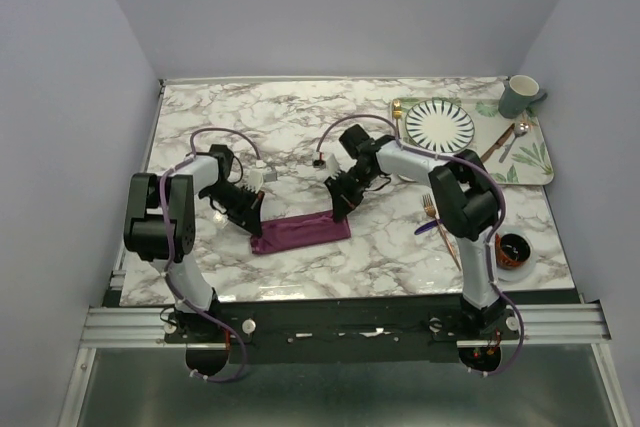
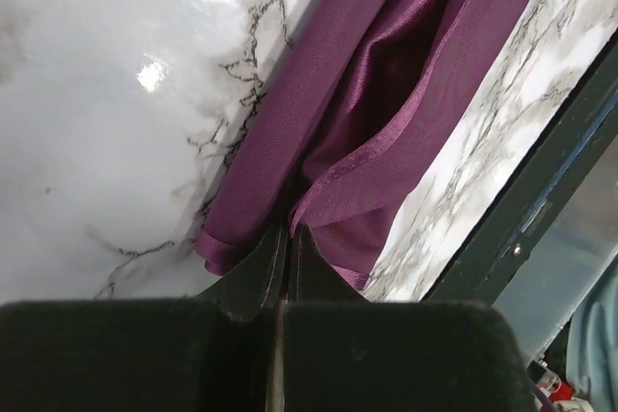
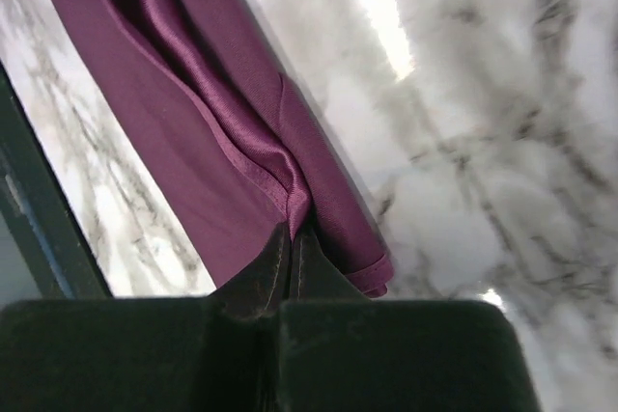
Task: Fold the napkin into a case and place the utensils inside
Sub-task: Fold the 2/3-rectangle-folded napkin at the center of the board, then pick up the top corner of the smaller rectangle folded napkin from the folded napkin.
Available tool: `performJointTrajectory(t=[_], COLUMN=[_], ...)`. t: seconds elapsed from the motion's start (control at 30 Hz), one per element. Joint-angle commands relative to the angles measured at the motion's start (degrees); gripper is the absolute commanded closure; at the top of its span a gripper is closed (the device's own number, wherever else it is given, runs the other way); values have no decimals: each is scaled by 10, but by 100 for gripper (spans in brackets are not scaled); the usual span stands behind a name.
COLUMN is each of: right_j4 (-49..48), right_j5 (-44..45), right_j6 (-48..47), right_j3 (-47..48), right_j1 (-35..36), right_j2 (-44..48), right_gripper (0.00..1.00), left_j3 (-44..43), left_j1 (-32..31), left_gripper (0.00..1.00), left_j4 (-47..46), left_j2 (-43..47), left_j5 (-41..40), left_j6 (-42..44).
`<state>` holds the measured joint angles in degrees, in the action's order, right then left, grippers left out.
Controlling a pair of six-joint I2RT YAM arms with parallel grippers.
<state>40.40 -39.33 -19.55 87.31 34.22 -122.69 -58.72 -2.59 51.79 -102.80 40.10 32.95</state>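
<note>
At the left end of the marble bench, the left end effector was down at the near-left corner of the plum-purple napkin. Its wrist camera showed the end effector closed, its two tips pinching a hemmed upper layer of the napkin while the layers beneath lay on the marble. The cloth lay as a long narrow strip across the middle of the bench, slightly slanted, with its right end farther from the arms. There the right end effector met it, and in its own view the end effector was likewise shut on a gathered fold of the napkin. Right of that, well apart from the cloth, the copper fork and dark blue knife lay on the bare marble beside the right arm. In the far right corner a leaf-patterned tray carried a striped plate, a grey mug and a silver spoon.
</note>
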Motion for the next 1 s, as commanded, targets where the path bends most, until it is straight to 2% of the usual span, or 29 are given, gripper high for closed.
performJointTrajectory(t=[0.0, 0.03, 0.1, 0.13, 0.23, 0.27, 0.4, 0.63, 0.77, 0.97], right_j4=[-1, -1, -3, -4, -16, -29, -65, -110, -131, -163], right_j5=[10, 8, -5, -12, -36, -37, -56, -77, -86, -83], right_j6=[3, 3, 10, 15, 47, 65, 108, 146, 162, 182], right_j3=[-59, -68, -71, -72, -79, -87, -129, -173, -176, -189], right_j1=[7, 8, 7, 7, 7, 7, 5, 4, 1, -18], right_j2=[28, 32, 36, 40, 52, 57, 94, 145, 143, 139], right_gripper=[99, 99, 99, 99, 99, 99, 99, 99, 99, 99], left_j3=[26, 26, 23, 19, -2, -11, -36, -45, -46, -66], left_j1=[5, 6, 7, 7, 7, 6, -56, -139, -147, -160], left_gripper=[92, 77, 63, 53, 43, 36, 35, 38, 39, 38], left_j4=[-20, -20, -18, -16, -10, -11, -10, -69, -116, -139], left_j2=[37, 55, 78, 108, 166, 175, 171, 124, 88, 29], left_j5=[-48, -38, -14, -8, 22, 29, 34, 84, 113, 126], left_j6=[26, 27, 37, 41, 67, 75, 93, -26, -111, -146])
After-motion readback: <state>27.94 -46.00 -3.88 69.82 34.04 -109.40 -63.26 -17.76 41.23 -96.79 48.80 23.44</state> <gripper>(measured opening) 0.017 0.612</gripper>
